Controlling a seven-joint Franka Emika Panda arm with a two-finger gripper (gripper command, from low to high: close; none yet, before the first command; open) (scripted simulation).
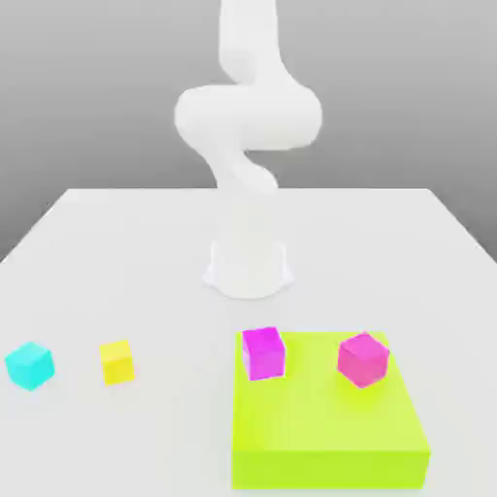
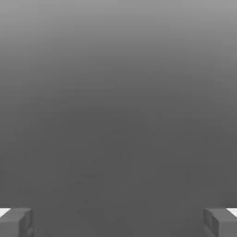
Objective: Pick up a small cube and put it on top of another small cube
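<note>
Exterior view: the cyan cube sits on the table at the near far-left; the yellow cube is just to its right, apart from it.
Gripper: jaws spread fully wide, nothing between them.
Step in hand: reach for the cyan cube.
Approach: descend straight over it, fingers squared to its faces.
Caution: keep clear of the yellow cube.

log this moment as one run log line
tool open, nothing held | cyan cube on table, apart from yellow cube | stack not started
</note>
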